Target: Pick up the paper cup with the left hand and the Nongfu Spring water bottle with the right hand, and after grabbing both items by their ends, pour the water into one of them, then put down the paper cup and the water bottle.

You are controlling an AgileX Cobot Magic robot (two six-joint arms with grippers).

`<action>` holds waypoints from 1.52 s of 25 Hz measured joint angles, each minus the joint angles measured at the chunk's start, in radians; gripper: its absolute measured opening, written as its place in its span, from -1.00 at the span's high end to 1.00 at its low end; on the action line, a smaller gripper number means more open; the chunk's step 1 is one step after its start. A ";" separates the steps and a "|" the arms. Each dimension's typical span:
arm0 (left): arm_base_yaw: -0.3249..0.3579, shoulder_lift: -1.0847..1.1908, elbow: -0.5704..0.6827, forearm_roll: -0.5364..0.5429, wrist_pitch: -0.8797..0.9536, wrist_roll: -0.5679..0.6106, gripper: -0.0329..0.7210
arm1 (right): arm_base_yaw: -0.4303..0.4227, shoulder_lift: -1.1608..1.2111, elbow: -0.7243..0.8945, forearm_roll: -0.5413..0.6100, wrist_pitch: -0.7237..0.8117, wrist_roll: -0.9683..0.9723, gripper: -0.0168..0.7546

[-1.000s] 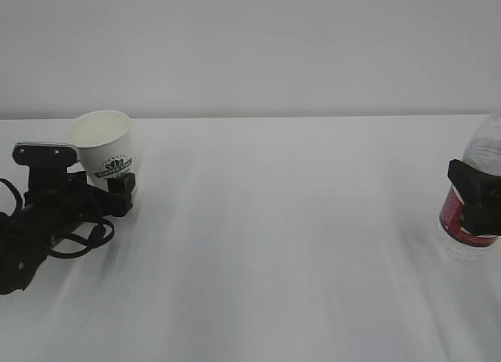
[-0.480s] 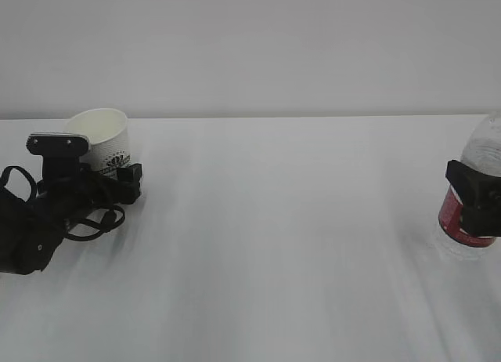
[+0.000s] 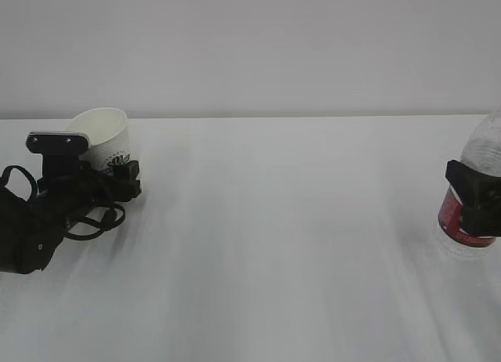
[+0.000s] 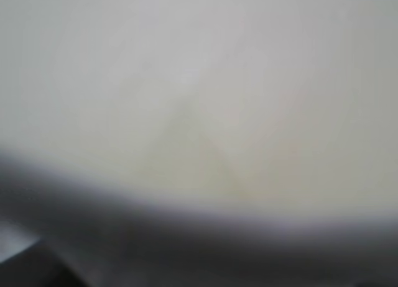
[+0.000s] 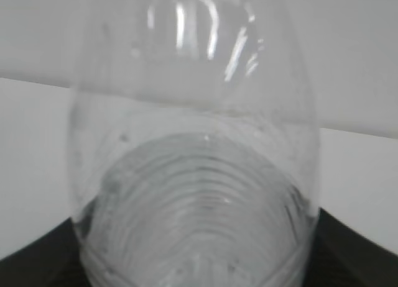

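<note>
Left gripper [image 3: 117, 178]: it has stayed low over the tabletop [image 3: 274, 244], its jaws beginning to narrow around the paper cup [image 3: 102, 136], which sits between them. Judgement: the cup grasp is being re-seated, not released.

Right gripper [image 3: 476, 201]: unchanged, clamped on the Nongfu Spring water bottle [image 3: 477, 182] at its red label.

Count: one cup, one bottle, two grippers.

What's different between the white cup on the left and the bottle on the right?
The paper cup is white, opaque and short; the water bottle is clear plastic with a red label and stands taller. The cup leans over, while the bottle leans to the right. The cup's mouth is open; the bottle's top is out of frame. Each has a black gripper around it.
</note>
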 joint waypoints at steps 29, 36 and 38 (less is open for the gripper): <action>0.000 -0.309 0.385 0.377 -0.100 -0.045 -0.46 | 0.000 0.000 0.000 -0.101 0.033 0.055 -0.39; 0.000 -0.381 0.471 0.538 -0.102 -0.098 -0.46 | 0.000 0.000 0.000 -0.213 0.033 0.129 -0.39; 0.000 -0.395 0.485 0.595 -0.102 -0.104 -0.46 | 0.000 0.000 0.000 -0.248 0.033 0.146 -0.39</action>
